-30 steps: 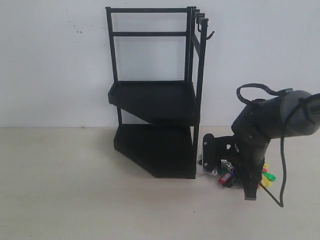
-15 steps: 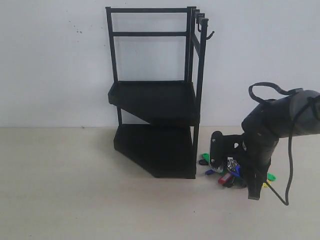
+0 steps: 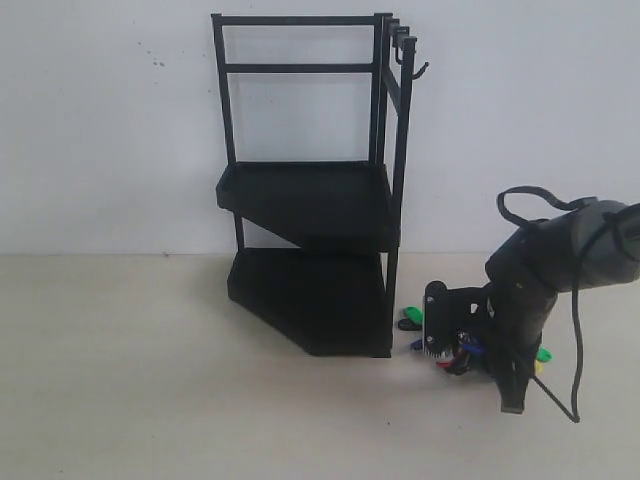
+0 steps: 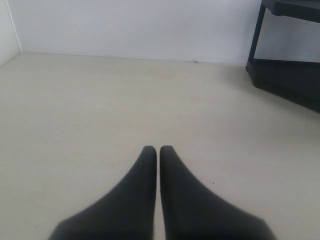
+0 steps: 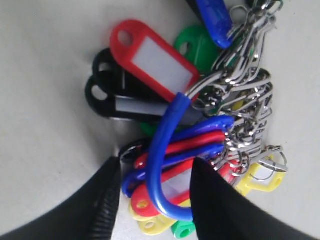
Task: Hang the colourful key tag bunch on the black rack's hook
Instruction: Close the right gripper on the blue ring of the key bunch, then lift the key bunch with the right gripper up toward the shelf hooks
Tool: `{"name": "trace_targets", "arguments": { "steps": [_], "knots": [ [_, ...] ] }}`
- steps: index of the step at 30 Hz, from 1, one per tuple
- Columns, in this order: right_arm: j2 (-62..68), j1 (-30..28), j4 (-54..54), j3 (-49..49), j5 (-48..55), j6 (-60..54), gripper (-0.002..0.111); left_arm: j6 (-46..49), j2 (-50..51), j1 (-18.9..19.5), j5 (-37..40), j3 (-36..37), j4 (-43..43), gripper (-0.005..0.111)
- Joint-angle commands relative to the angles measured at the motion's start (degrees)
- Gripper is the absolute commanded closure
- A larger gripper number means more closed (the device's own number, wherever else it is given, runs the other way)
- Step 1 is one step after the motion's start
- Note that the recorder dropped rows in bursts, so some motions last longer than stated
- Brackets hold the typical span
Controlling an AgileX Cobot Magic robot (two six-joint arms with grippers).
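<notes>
Pale beige tabletop (image 3: 150,390), plain white wall (image 3: 100,150) behind it, and all the action is low on the right. The right gripper (image 5: 156,165) is down at table level with its two black fingers (image 5: 95,210) spread apart, straddling the colourful plastic key tag bunch (image 5: 200,125). The wrist view shows it best: the bunch's blue plastic loop (image 5: 165,135) runs right between the fingertips. One finger sits against the loop's bend and the other stands a little clear of it, so the jaws are parted and not clamped on anything. The bunch lies flat on the table. A red tag with a white label (image 5: 155,60) and two black tags (image 5: 110,90) fan out to one side, and a tangle of silver metal rings (image 5: 245,110) lies on the other.

In the exterior view the bunch (image 3: 452,352) peeks out under the right gripper (image 3: 470,358). It rests just beside the foot of the tall black metal two-tier rack (image 3: 310,195), on that view's right side. High above on the rack's top side rail juts the thin black J-shaped hook (image 3: 420,70), well apart from the bunch.

Across the table, the left gripper (image 4: 154,150) hovers over bare surface. Its fingers are pressed together with only a hairline slit between them, holding nothing, and the rack's base (image 4: 290,80) is off to the side.
</notes>
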Motion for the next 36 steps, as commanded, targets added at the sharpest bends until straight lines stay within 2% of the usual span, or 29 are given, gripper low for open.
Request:
{"name": "trace_targets", "arguments": {
  "steps": [1, 3, 5, 9, 10, 18, 22, 28, 36],
  "knots": [
    [0.64, -0.55, -0.18, -0.22, -1.15, -0.63, 0.065, 0.02, 0.20, 0.19, -0.68, -0.14, -0.40, 0.102],
    [0.92, -0.55, -0.27, -0.22, -2.35, -0.63, 0.066, 0.02, 0.20, 0.19, -0.68, -0.14, -0.40, 0.102],
    [1.05, -0.55, -0.27, -0.22, -2.73, -0.63, 0.072, 0.02, 0.20, 0.19, -0.68, -0.14, -0.40, 0.102],
    [1.29, -0.55, -0.27, -0.22, -2.73, -0.48, 0.106, 0.02, 0.20, 0.19, -0.68, -0.14, -0.40, 0.102],
    [1.29, -0.55, -0.27, -0.22, -2.54, -0.03, 0.108, 0.02, 0.20, 0.19, -0.68, -0.14, -0.40, 0.102],
    [-2.84, -0.25, 1.39, -0.22, -0.62, 9.08, 0.108, 0.02, 0.20, 0.19, -0.68, -0.14, -0.40, 0.102],
    [-7.49, -0.25, 4.69, -0.22, -1.83, 18.00, 0.108, 0.02, 0.20, 0.19, -0.68, -0.14, -0.40, 0.102],
    [-12.85, -0.25, 11.37, -0.22, -2.14, 22.25, 0.108, 0.02, 0.20, 0.19, -0.68, -0.14, -0.40, 0.102],
    [-18.21, -0.50, 16.43, -0.09, -2.73, 39.56, 0.108, 0.02, 0.20, 0.19, -0.68, -0.14, -0.40, 0.102]
  ]
}}
